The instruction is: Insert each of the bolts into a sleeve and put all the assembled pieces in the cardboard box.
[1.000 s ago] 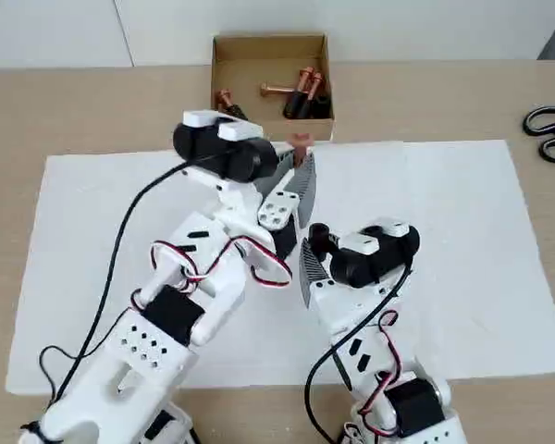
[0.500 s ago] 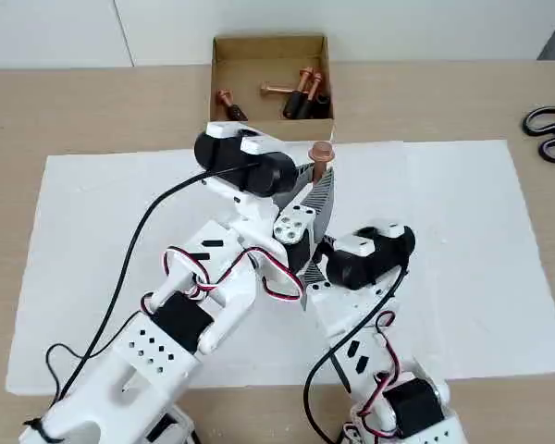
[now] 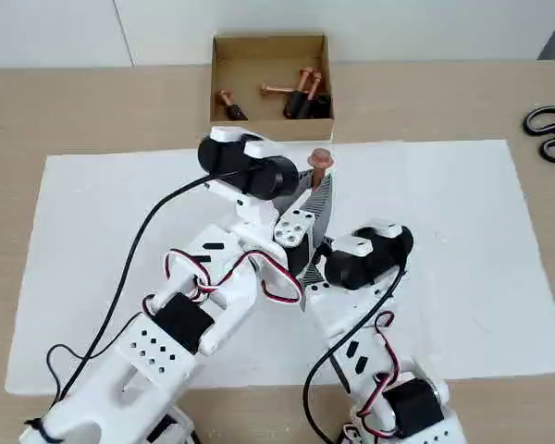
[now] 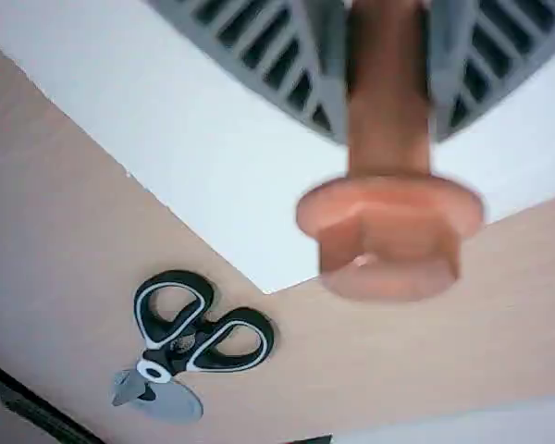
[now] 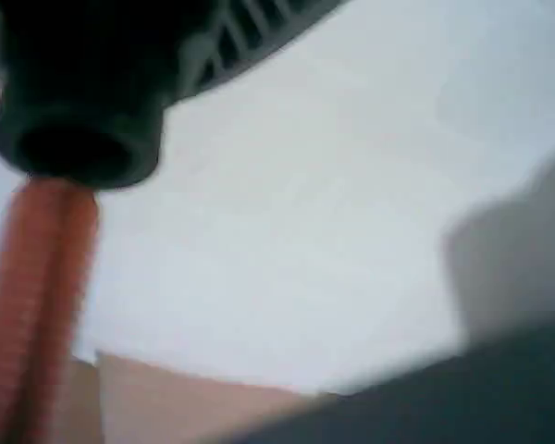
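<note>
My left gripper is shut on an orange bolt, head up, over the white sheet just in front of the cardboard box. In the left wrist view the grey fingers clamp the bolt by its shaft. My right gripper sits right below, partly under the left arm, and is shut on a black sleeve. The bolt's threaded end meets the sleeve's mouth; I cannot tell whether it is inside. Several assembled pieces lie in the box.
Black-handled scissors lie on the bare table at the far right, also seen as scissors in the left wrist view. The white sheet covers the middle of the table, with open room on both sides of the arms.
The left arm has carried the bolt to the right and a little nearer, over the right gripper. The right gripper has stayed roughly where it was.
</note>
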Controlling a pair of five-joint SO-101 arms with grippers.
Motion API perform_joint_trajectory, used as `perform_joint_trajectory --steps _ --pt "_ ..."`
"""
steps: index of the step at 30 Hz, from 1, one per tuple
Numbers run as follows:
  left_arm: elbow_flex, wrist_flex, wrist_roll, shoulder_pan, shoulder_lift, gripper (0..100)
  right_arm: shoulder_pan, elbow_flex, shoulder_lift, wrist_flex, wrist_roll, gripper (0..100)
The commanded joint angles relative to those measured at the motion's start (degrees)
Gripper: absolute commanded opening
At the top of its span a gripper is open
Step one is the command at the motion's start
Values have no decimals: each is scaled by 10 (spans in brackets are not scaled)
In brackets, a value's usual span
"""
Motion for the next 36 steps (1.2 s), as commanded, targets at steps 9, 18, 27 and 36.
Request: perform_joint_trajectory --steps 9,18,27,36 --pt "-5 25 -4 -8 -23 6 1 -3 -7 -13 -3 3" --pt "-8 47 -4 -8 -23 6 3 -3 -7 -13 -3 3" --pt "-8 69 -24 -8 -23 6 3 -3 -7 -13 -2 3" --pt "-29 126 -25 -8 -24 6 4 -3 -7 -13 -2 3"
